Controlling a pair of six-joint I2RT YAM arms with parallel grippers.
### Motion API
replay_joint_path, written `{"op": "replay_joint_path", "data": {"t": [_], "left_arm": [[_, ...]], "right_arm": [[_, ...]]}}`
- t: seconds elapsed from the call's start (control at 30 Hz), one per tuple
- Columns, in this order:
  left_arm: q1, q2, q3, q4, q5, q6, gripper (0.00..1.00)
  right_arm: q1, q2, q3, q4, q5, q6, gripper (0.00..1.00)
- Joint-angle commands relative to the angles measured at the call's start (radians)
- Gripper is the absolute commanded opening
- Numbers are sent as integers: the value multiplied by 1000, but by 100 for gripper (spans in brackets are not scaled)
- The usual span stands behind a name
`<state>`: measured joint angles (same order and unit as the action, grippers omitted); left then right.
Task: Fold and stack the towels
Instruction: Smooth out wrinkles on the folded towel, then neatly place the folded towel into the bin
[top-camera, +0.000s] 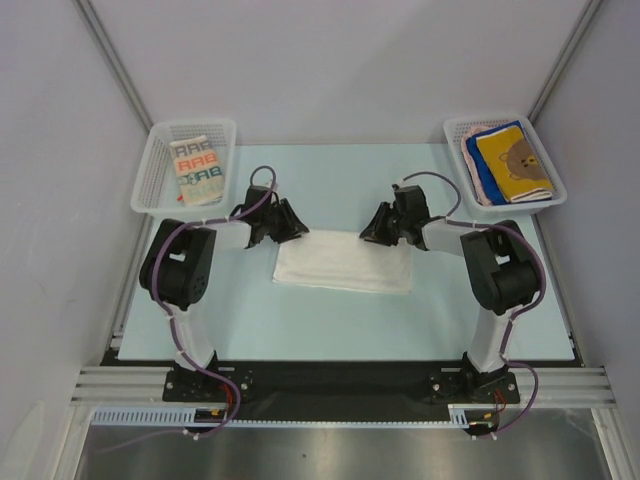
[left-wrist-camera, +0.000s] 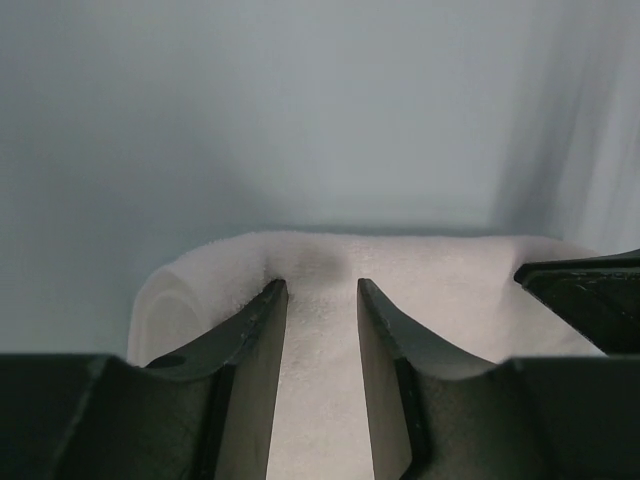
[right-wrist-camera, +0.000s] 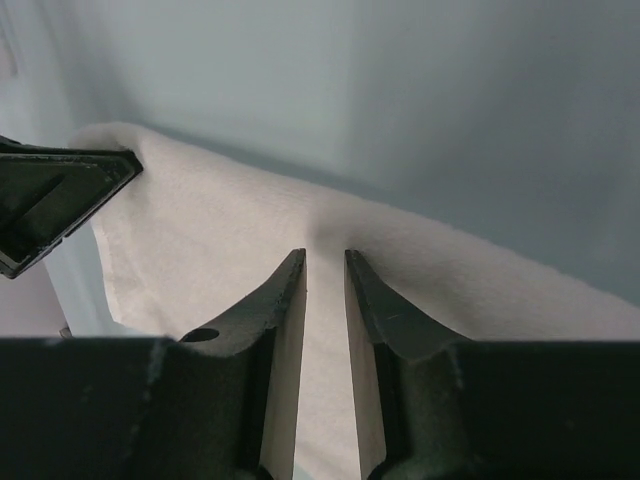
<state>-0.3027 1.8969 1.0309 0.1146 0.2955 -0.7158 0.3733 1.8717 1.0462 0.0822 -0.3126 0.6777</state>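
A plain white towel (top-camera: 343, 262) lies folded in the middle of the table. My left gripper (top-camera: 291, 229) is at its far left corner and my right gripper (top-camera: 374, 231) at its far edge, right of the middle. In the left wrist view the jaws (left-wrist-camera: 320, 288) stand part open over the white towel (left-wrist-camera: 440, 300). In the right wrist view the jaws (right-wrist-camera: 326, 257) stand narrow on the same white towel (right-wrist-camera: 200, 230), with cloth filling the gap. A cream lettered towel (top-camera: 195, 170) and a yellow bear towel (top-camera: 515, 160) over a blue one (top-camera: 481, 172) lie in the baskets.
A white mesh basket (top-camera: 160, 140) stands at the back left and another (top-camera: 460, 128) at the back right. Pale walls close in the table's far and side edges. Each wrist view catches the other gripper's black tip (left-wrist-camera: 585, 300) (right-wrist-camera: 50, 200) at its edge.
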Motion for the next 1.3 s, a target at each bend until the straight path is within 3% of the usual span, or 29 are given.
{"op": "replay_joint_path", "data": {"t": [0.0,0.27,0.47,0.6,0.83,1.0,1.27], "left_arm": [[19,11,32,27,-41,16,41],[28,16,70,-36,-122,70,41],[27,-24,112,-78,-125,84,44],[17,-105,159,-174,-137,98,46],[-27,-347,175,-403,-116,130,47],[-29,-593,38,-420,-40,160,50],[-29,-798,-109,-484,14,259,51]], "right_arm": [[-51,6,-23,73,-5,-3,27],[-240,-69,-185,94,-16,-40,26],[-244,-193,-157,-76,88,-96,29],[-246,-314,-155,-211,191,-113,38],[-234,-371,-166,-418,259,-170,48],[-179,-362,-179,-406,282,-193,66],[-134,-428,-250,-383,313,-148,72]]}}
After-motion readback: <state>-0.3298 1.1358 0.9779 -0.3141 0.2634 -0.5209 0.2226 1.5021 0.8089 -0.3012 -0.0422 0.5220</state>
